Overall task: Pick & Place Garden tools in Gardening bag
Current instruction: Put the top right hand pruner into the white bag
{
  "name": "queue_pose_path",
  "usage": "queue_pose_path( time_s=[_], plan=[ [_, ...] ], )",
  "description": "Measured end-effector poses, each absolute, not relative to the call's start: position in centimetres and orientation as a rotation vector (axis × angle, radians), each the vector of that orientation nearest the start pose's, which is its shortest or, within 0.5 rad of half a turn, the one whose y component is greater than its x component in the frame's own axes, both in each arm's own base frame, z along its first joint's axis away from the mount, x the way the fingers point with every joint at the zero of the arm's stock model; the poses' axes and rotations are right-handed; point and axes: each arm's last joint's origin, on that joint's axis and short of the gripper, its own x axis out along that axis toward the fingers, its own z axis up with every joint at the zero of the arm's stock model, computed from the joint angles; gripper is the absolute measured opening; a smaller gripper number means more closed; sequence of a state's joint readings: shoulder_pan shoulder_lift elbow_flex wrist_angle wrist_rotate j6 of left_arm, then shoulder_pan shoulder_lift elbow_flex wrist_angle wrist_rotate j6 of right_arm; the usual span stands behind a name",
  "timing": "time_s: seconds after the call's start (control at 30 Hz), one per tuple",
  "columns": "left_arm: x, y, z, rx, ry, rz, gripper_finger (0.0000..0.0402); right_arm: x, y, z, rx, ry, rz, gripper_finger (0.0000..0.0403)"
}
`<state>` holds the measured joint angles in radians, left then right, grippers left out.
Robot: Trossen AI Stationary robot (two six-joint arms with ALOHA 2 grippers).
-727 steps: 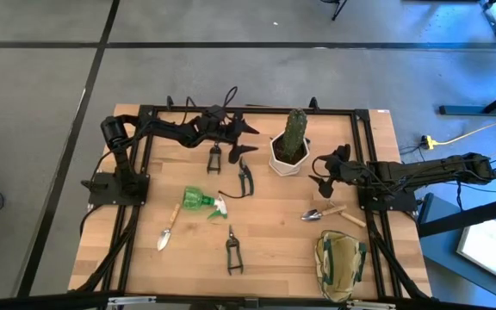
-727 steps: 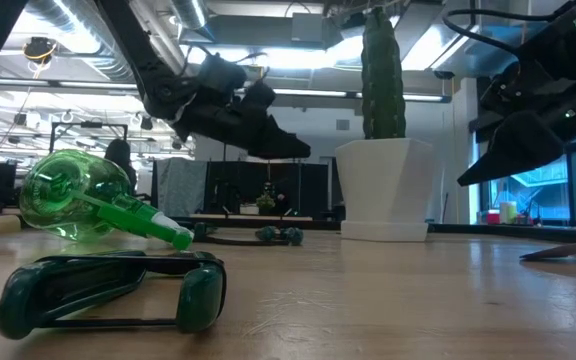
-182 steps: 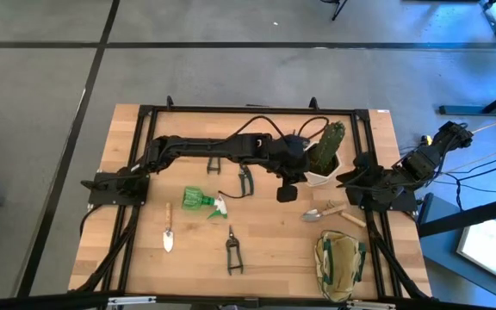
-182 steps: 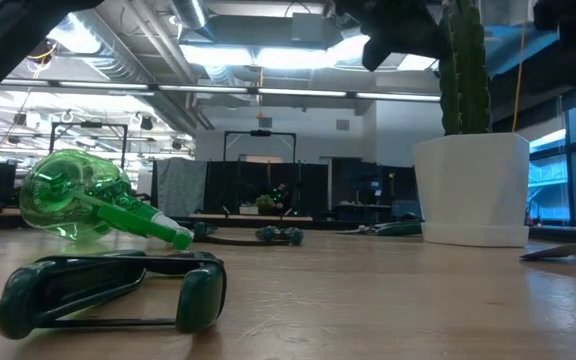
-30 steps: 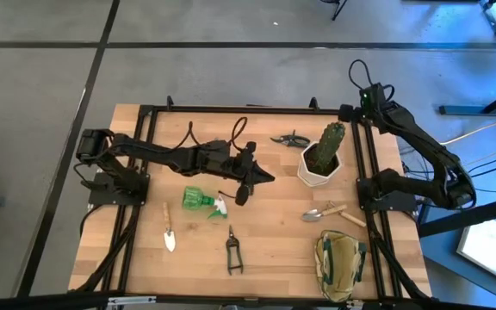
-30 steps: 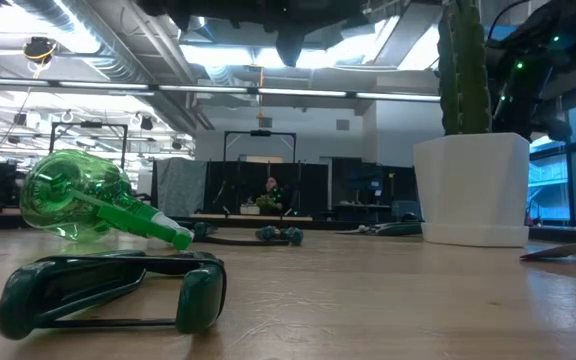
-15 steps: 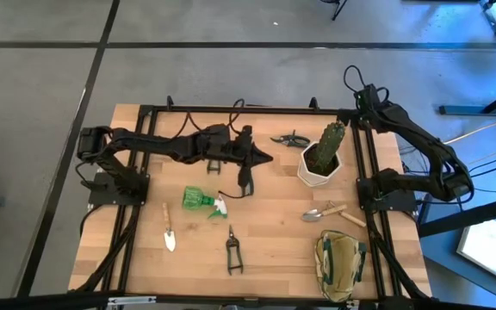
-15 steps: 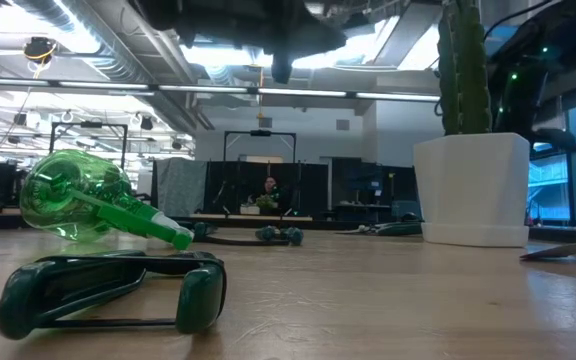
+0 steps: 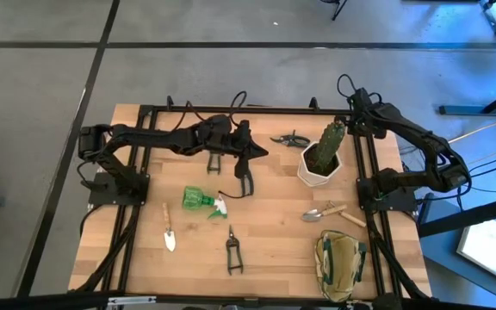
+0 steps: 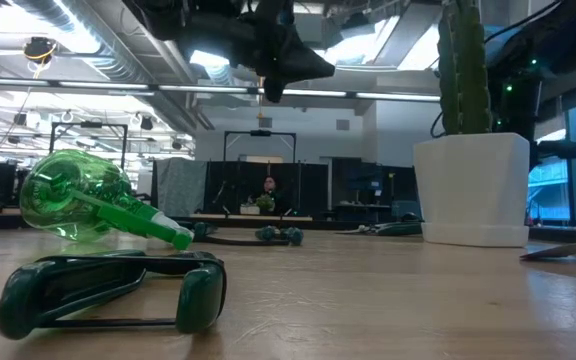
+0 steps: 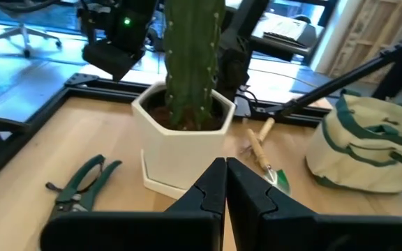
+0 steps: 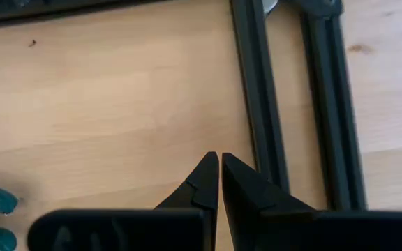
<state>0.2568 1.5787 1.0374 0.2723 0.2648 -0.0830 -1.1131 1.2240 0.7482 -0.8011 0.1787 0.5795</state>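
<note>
My left gripper (image 9: 263, 153) hovers shut over the table's middle, left of the cactus pot (image 9: 320, 164). It shows shut in its wrist view (image 11: 225, 183) and high in the low view (image 10: 313, 66). Pruning shears lie just below it (image 9: 246, 182), beside the pot (image 9: 289, 138) and near the front (image 9: 232, 250). The green spray bottle (image 9: 201, 200) lies on its side. Two trowels rest flat (image 9: 169, 234) (image 9: 325, 211). The gardening bag (image 9: 341, 265) sits at the near right. My right gripper (image 12: 219, 171) is shut, pointing down at the far right corner (image 9: 357, 123).
The white hexagonal pot with its tall cactus (image 11: 187, 63) stands between the two arms. Black frame rails (image 12: 260, 104) run along the table's edges under my right gripper. Bare wood lies between the spray bottle and the near trowel (image 11: 262, 150).
My left gripper has risen and shut, clear of the tools. My right gripper has moved toward the far right corner and tipped further downward. The cactus pot has moved to the right.
</note>
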Motion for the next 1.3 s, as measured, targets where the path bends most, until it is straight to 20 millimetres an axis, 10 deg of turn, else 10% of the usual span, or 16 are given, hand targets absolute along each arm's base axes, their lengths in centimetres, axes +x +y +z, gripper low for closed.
queue_pose_path(
  time_s=[1.3],
  plan=[
    [34.5,8.3,26.4,-0.143,0.297,0.002,0.0006,11.8,-18.4,16.5,1.144,0.887,-1.344,0.0023]
  ],
)
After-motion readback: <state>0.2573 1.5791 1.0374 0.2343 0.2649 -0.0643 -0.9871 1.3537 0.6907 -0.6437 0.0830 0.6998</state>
